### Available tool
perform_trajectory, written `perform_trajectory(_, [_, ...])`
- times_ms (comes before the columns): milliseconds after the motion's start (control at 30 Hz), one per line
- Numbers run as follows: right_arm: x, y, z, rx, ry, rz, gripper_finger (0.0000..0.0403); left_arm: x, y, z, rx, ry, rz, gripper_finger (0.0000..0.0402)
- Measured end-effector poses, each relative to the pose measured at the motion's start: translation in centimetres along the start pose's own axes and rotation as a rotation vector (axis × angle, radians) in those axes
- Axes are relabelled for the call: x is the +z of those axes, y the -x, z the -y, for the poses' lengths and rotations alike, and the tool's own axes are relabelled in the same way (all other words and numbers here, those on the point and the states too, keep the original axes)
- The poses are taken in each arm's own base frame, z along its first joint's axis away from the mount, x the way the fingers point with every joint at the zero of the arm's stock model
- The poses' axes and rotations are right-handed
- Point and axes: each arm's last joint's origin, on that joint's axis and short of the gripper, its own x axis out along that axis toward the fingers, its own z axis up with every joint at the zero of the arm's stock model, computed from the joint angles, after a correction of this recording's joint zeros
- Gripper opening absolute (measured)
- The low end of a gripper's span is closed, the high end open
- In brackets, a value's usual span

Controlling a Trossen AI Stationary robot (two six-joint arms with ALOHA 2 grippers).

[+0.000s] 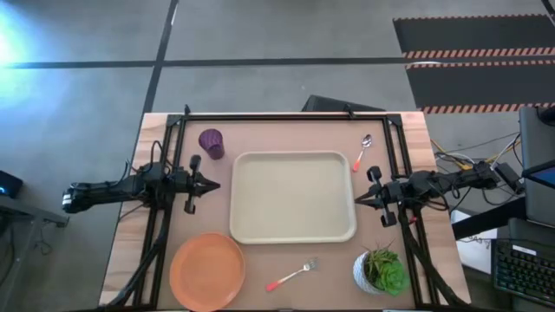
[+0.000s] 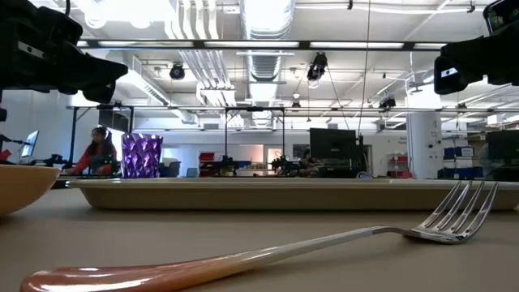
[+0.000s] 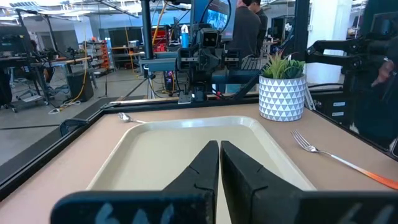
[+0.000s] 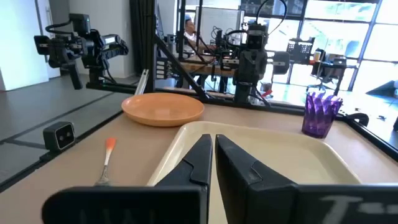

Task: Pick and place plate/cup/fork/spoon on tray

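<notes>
From above, nothing is on the tray (image 1: 293, 198) yet; the next move calls for a first pick. The left gripper (image 1: 213, 184) hangs pinched shut and empty, cup (image 1: 211, 143) just beyond, plate (image 1: 207, 269) nearer the front. The right gripper (image 1: 359, 200), likewise shut and empty, has spoon (image 1: 362, 151) and fork (image 1: 292, 276) either side. Low down, the fork lies flat. Both wrist views show fingers together over the tray's rim.
</notes>
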Motion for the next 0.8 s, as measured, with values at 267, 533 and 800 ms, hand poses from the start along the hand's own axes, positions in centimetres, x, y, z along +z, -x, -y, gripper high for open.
perform_trajectory(267, [0.6,0.0,0.1,-0.009,-0.001,0.064,0.0011,0.0,0.0,0.0,0.0,0.0,0.0,0.0])
perform_trajectory(533, [2.3,0.5,0.9,-0.243,-0.186,0.126,0.0011,0.0,0.0,0.0,0.0,0.0,0.0,0.0])
perform_trajectory(800, [5.6,1.5,1.3,-0.304,-0.3,0.213,0.0011,0.0,0.0,0.0,-0.001,0.0,0.0,0.0])
